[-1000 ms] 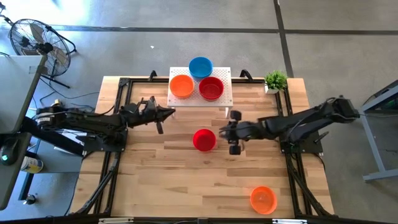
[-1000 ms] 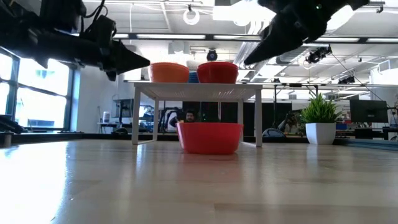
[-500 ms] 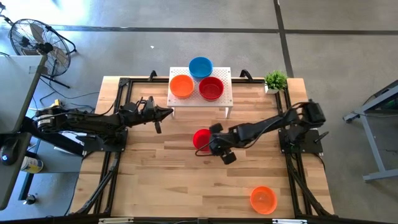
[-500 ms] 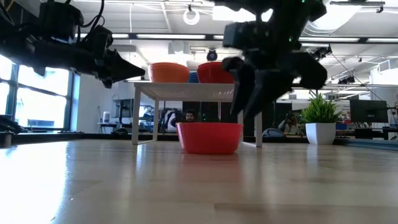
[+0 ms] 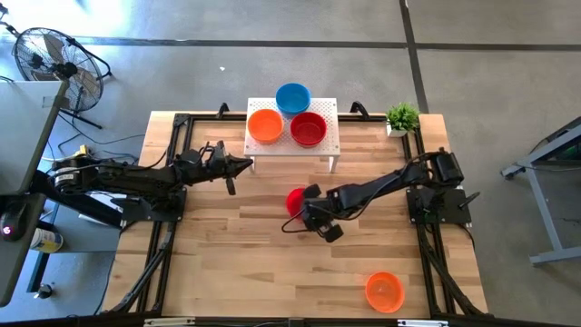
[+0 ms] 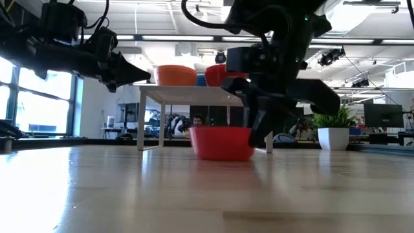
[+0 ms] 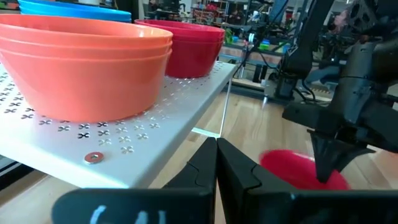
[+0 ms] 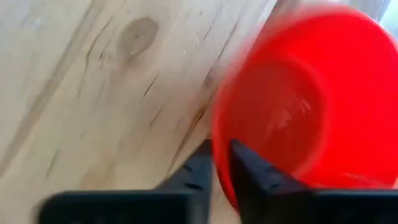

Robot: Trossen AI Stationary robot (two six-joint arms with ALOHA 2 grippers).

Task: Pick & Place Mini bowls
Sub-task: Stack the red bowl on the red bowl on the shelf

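The right gripper (image 5: 302,211) has dropped and clenched on the red bowl's (image 5: 295,200) rim, nudging it across the desk (image 5: 236,263), ready for lifting.

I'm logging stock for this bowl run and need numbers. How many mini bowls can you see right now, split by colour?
Red: at least 3, the stack of red bowls on the stand and the red bowl on the table at the right gripper.
Orange: about 4, the stack of orange bowls on the stand and the orange bowl near the table's front edge.
Blue: at least 2, the stack of blue bowls on the stand.
Total: about 9
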